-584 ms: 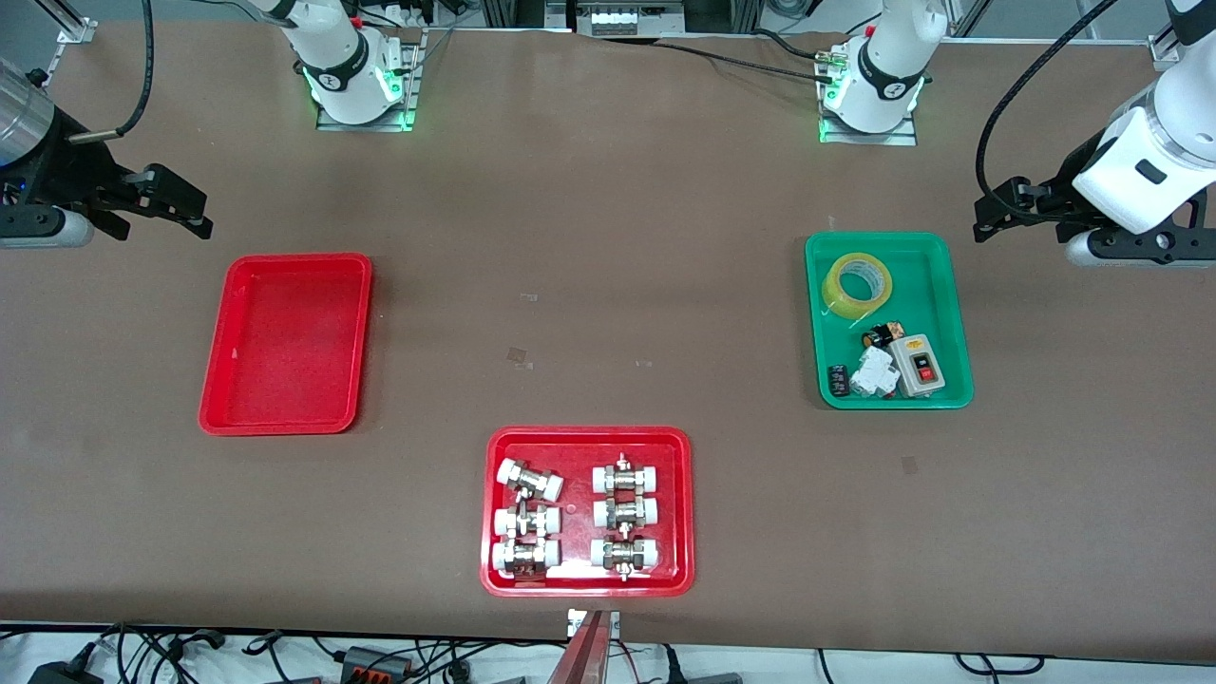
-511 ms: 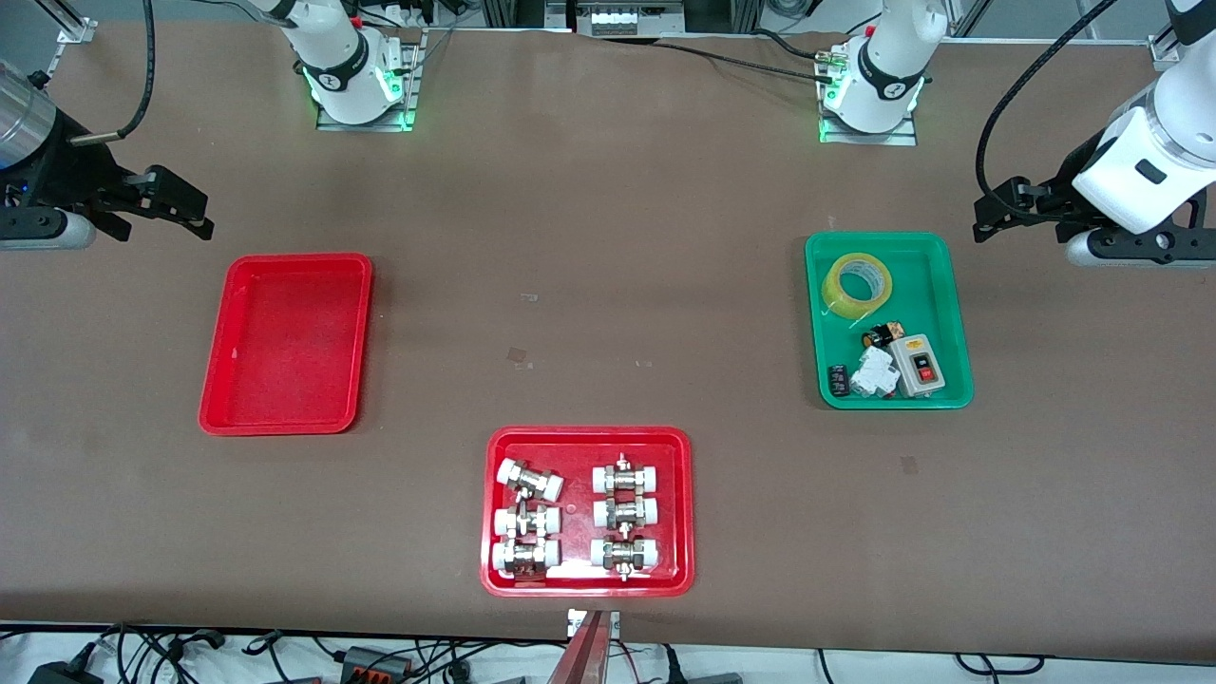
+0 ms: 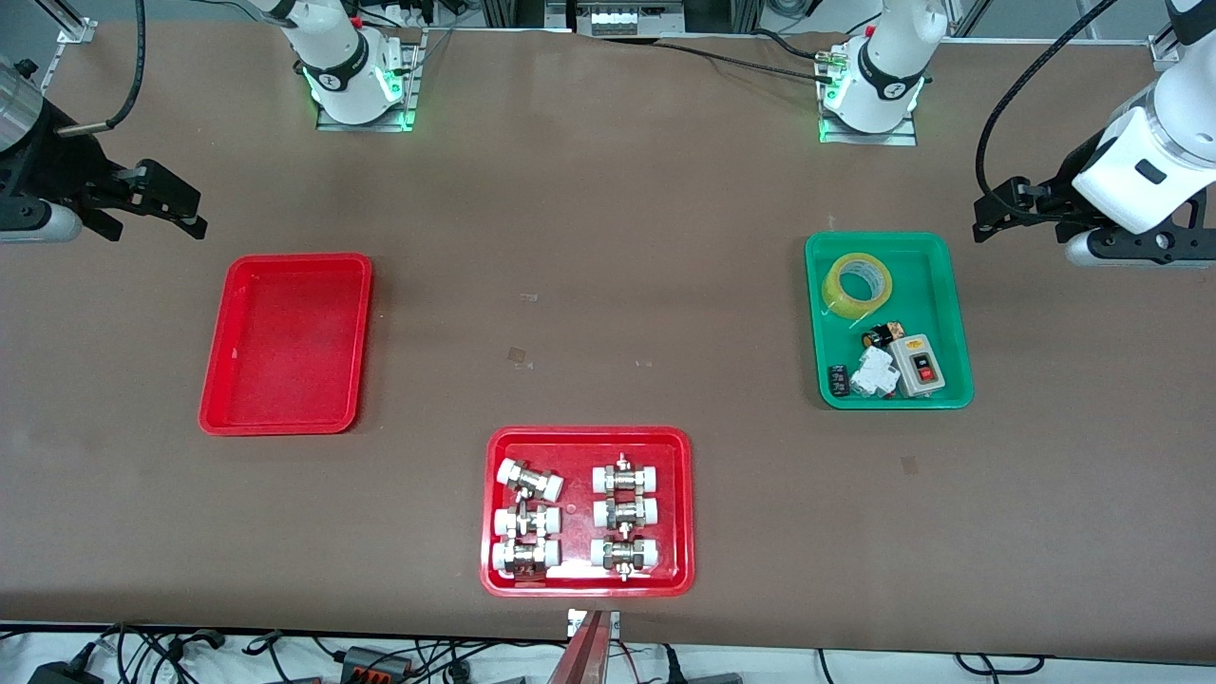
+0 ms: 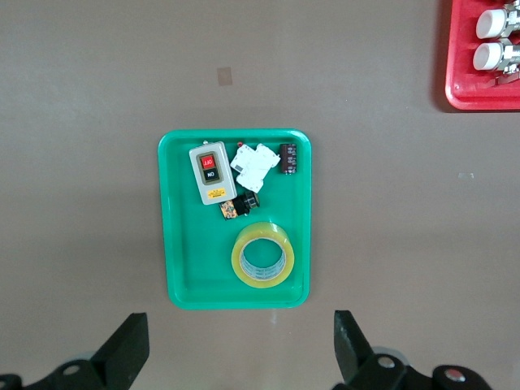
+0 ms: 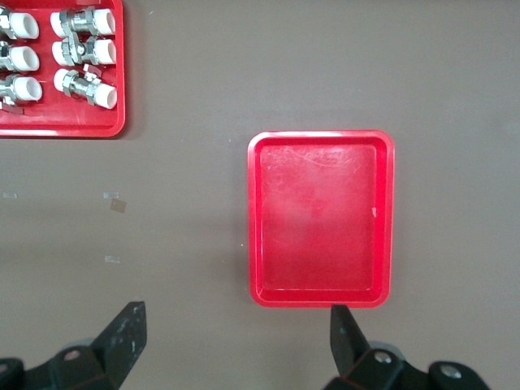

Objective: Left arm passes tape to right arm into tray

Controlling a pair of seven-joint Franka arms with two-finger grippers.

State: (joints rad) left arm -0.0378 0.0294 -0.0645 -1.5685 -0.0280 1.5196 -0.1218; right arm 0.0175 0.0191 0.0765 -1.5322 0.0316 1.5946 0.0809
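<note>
The yellow tape roll (image 3: 857, 282) lies flat in the green tray (image 3: 940, 313), in the part nearest the robot bases. It also shows in the left wrist view (image 4: 262, 258). My left gripper (image 3: 988, 217) hangs open and empty over bare table beside the green tray, at the left arm's end; its open jaws show in the left wrist view (image 4: 240, 329). The plain red tray (image 3: 285, 342) is empty, also seen in the right wrist view (image 5: 321, 219). My right gripper (image 3: 185, 211) is open and empty over bare table beside that tray (image 5: 236, 321).
The green tray also holds a grey switch box (image 3: 917, 365), a white breaker (image 3: 876, 371) and small dark parts. A red tray (image 3: 680, 503) with several metal fittings sits near the table's front edge, mid-table. Brown table lies between the trays.
My right gripper has shifted slightly toward its end of the table and away from the front camera. The left arm and the tape have not moved.
</note>
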